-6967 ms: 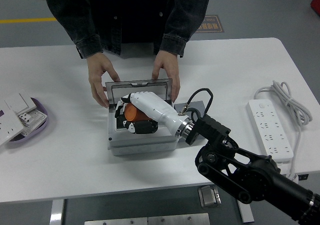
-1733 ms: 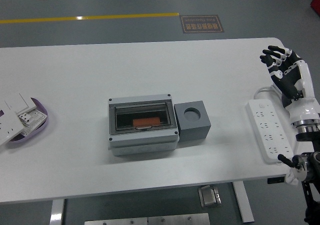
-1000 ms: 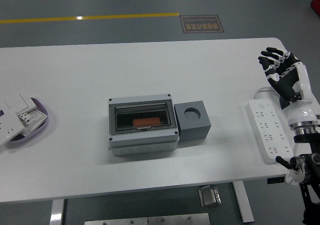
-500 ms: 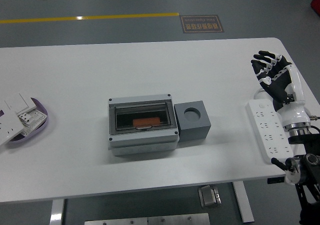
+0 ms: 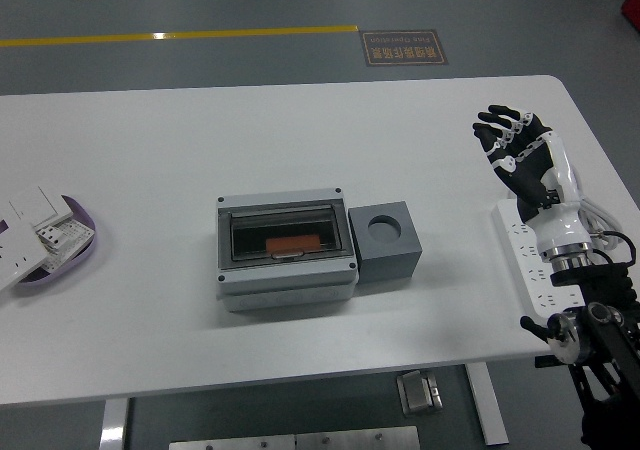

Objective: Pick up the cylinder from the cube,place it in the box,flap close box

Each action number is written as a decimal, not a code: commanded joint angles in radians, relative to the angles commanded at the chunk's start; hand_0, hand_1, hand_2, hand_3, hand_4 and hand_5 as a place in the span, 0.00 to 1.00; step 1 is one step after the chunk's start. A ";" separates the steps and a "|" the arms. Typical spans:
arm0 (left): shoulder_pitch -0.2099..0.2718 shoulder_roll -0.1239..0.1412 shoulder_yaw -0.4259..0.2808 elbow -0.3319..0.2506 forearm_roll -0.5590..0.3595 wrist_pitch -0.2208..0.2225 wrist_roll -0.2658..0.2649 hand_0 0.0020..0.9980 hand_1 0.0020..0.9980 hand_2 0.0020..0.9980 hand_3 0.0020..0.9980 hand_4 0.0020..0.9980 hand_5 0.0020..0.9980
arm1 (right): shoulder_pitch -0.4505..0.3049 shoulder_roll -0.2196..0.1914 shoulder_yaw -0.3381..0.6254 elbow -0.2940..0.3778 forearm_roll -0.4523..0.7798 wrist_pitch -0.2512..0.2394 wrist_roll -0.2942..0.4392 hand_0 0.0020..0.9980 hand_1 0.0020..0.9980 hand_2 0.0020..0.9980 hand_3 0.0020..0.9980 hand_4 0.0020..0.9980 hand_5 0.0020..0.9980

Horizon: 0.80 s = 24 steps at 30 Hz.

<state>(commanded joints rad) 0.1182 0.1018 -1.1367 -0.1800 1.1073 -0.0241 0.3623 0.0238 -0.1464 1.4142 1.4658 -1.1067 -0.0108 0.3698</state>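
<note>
The orange cylinder [image 5: 293, 243] lies inside the lidded grey box [image 5: 287, 252]; right hand [image 5: 522, 157] splayed, empty.

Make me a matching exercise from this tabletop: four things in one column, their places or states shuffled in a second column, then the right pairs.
Things:
1. orange cylinder
2. grey cube
3. right hand
4. purple tray

Places or states:
A. fingers spread, holding nothing, above the power strip
B. at the table's left edge, holding white switch plates
C. inside the grey box, under its closed clear flap
D. against the box's right side, its round socket empty

Pairs: 1-C, 2-D, 3-A, 4-B
</note>
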 joint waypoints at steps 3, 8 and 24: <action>-0.002 0.000 0.001 0.000 0.000 0.000 0.000 0.62 0.63 0.60 0.67 0.71 0.24 | 0.010 0.001 -0.030 -0.004 -0.001 0.002 -0.001 0.70 0.64 0.64 0.62 0.79 0.24; -0.004 0.000 0.000 0.000 0.001 0.000 -0.001 0.62 0.63 0.60 0.67 0.71 0.25 | 0.023 0.008 -0.071 -0.010 -0.008 0.006 -0.002 0.70 0.64 0.64 0.62 0.79 0.25; -0.004 0.000 -0.014 0.000 0.018 -0.002 0.002 0.62 0.63 0.60 0.67 0.71 0.24 | 0.043 0.029 -0.108 -0.013 0.013 0.014 -0.006 0.68 0.63 0.63 0.62 0.79 0.25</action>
<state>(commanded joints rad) 0.1141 0.1018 -1.1507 -0.1804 1.1252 -0.0262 0.3645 0.0672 -0.1176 1.3063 1.4532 -1.0935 0.0033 0.3635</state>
